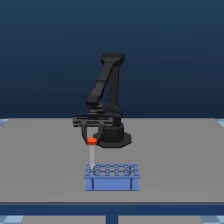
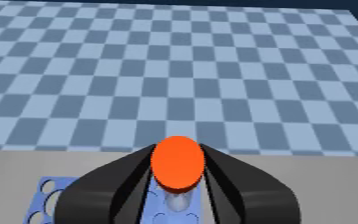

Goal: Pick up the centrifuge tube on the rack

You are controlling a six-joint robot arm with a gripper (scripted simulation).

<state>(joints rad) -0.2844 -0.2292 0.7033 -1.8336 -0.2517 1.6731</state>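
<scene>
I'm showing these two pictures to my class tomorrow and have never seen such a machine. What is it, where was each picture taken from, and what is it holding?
The tall black jointed robot arm stands on a grey table. The exterior view looks at it from off the arm; the wrist view comes from a camera on the arm's wrist, looking past its gripper. On the table sits a low blue rectangular rack with rows of round holes. The gripper's black fingers close on a slim pale tube with an orange-red cap, upright above the rack's corner on the exterior view's left. Whether its tip has left the rack is unclear.
</scene>
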